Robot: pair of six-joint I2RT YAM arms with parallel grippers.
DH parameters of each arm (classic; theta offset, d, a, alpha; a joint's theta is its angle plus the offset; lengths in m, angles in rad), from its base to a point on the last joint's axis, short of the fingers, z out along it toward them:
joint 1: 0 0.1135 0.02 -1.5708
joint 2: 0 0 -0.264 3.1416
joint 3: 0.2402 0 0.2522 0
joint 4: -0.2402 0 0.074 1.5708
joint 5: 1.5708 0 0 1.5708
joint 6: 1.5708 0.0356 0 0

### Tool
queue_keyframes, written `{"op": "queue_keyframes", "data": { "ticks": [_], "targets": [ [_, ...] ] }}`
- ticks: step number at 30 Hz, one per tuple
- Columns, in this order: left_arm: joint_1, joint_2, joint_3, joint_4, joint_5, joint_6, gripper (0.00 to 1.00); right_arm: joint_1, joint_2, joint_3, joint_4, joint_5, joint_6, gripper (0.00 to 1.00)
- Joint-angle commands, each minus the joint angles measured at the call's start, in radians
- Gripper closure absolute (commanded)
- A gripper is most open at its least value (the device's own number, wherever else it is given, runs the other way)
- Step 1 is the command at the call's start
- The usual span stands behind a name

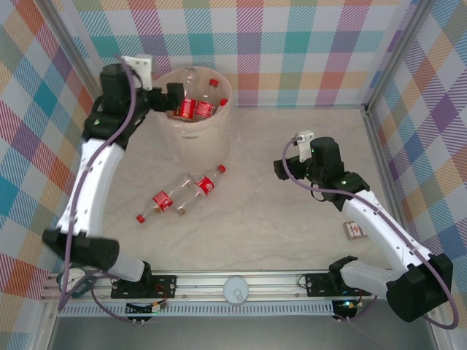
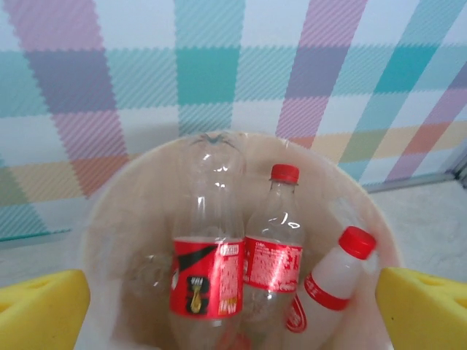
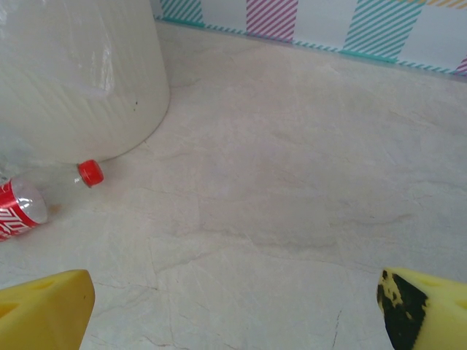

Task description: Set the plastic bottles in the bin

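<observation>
We note a small flat red-and-white box [image 1: 354, 230] lying on the pale marbled table [image 1: 277, 219] near its right edge, plaid walls [image 1: 292, 44] around, and a round white disc [image 1: 236, 290] at the near rail [image 1: 197, 306].

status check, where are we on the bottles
Left gripper open over the bin; right gripper open, empty, above the table. Bottles in the bin, at least two more lying in front. Nothing blocking them.
</observation>
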Motion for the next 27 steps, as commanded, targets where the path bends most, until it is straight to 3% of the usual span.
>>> {"op": "queue_keyframes", "data": {
  "ticks": [1, 6, 11, 15, 20, 27],
  "targets": [
    [-0.003, -0.155, -0.111, -0.192, -0.077, -0.046, 0.01, -0.007, 0.019, 0.039, 0.037, -0.003, -0.030, 0.01],
    [-0.005, -0.395, -0.326, -0.317, -0.180, -0.124, 0.04, -0.007, 0.040, 0.039, 0.048, 0.014, -0.027, 0.01],
    [-0.022, -0.464, -0.465, -0.420, -0.127, -0.214, 0.06, -0.007, 0.060, 0.042, 0.060, 0.015, -0.004, 0.01],
    [-0.119, -0.513, -0.646, -0.342, -0.092, -0.311, 0.10, -0.005, 0.059, 0.040, 0.062, 0.022, 0.026, 0.01],
    [-0.332, -0.442, -0.798, -0.187, -0.223, -0.390, 0.14, -0.007, 0.050, 0.036, 0.042, 0.034, 0.038, 0.01],
    [-0.396, -0.259, -0.894, 0.085, -0.232, -0.411, 0.21, -0.007, 0.011, 0.034, 0.007, 0.050, 0.037, 0.01]
  ]
}}
